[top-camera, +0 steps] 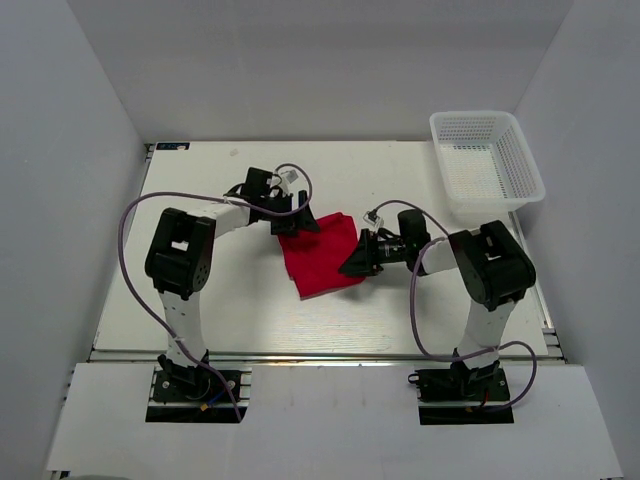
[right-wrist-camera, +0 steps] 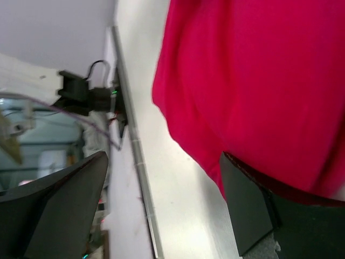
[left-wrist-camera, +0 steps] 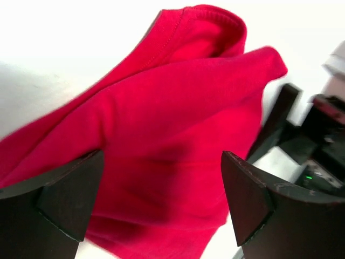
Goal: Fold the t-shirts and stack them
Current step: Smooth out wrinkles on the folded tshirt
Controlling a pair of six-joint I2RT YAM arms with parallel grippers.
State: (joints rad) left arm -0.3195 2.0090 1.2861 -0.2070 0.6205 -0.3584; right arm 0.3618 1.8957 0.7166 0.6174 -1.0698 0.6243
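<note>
A bright red t-shirt [top-camera: 320,255] lies folded in a compact shape in the middle of the table, between the two arms. My left gripper [top-camera: 298,222] is at its far left corner, open, with the red cloth [left-wrist-camera: 178,135] filling the view between and beyond its fingers. My right gripper [top-camera: 355,265] is at the shirt's right edge, open, with one finger [right-wrist-camera: 253,205] against the edge of the red cloth [right-wrist-camera: 259,86] and bare table between the fingers.
A white mesh basket [top-camera: 487,160] stands at the table's far right corner. The table's front edge rail [right-wrist-camera: 135,151] shows in the right wrist view. Grey walls surround the table on three sides.
</note>
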